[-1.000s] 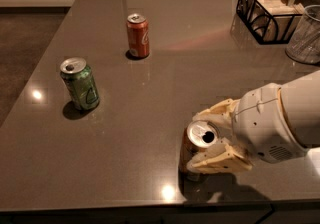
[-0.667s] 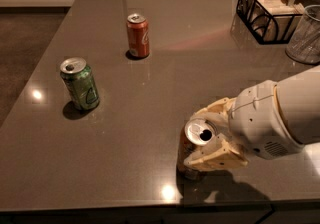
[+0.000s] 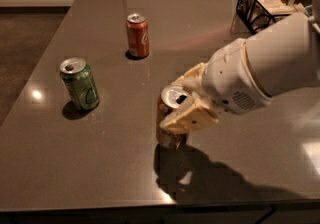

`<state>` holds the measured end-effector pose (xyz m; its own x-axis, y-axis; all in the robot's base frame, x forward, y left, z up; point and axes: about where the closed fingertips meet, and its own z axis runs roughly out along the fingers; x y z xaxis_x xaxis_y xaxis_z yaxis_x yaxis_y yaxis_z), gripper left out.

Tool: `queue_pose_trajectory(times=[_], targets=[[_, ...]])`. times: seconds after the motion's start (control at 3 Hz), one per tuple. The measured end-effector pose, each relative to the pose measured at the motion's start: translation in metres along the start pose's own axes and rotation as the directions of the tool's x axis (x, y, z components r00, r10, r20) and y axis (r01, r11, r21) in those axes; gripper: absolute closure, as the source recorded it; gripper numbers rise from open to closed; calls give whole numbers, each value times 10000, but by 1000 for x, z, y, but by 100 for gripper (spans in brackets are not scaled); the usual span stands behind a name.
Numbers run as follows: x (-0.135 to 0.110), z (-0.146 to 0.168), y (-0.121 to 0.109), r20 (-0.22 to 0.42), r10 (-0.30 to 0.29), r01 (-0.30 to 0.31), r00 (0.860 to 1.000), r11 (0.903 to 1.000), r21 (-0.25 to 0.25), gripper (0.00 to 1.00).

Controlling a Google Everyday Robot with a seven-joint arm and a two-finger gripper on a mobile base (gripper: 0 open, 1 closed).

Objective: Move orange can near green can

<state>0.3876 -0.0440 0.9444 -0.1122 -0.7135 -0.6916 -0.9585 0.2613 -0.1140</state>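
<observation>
Gripper (image 3: 174,103) sits near the front middle of the table (image 3: 100,168), clenched on the orange can (image 3: 165,137). 1 tan finger (image 3: 192,117) lies across the can's near right side just under the silver rim, and the other shows behind the rim on the far side, so the can's upper part is pinched between the 2. The can stands roughly upright with its open top facing up. Its base is at the tabletop with a dark shadow spreading just below it; whether it rests on the surface or is held barely above it, I cannot tell.

The arm (image 3: 280,58) enters from the right edge as a thick white forearm, slopes down and to the left, and ends in a rounded white wrist housing with a small grille right behind the fingers.

Farther back and well to the left stands the green can (image 3: 81,85), upright, clearly apart from the orange can. Beyond that, near the table's middle, a red-orange can (image 3: 138,37) stands upright. At the far right corner sits a black wire basket (image 3: 250,10) holding pale items.
</observation>
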Motion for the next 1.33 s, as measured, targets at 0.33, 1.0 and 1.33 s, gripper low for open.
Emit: queue_pose_trajectory(times=[0.33, 1.0, 1.33], targets=[[-25, 13, -23, 212, 131, -134, 9997, 9999, 104, 100], [-54, 55, -52, 599, 465, -490, 9971, 9979, 419, 100], [-68, 76, -59, 615, 447, -481, 9971, 9974, 539, 100]])
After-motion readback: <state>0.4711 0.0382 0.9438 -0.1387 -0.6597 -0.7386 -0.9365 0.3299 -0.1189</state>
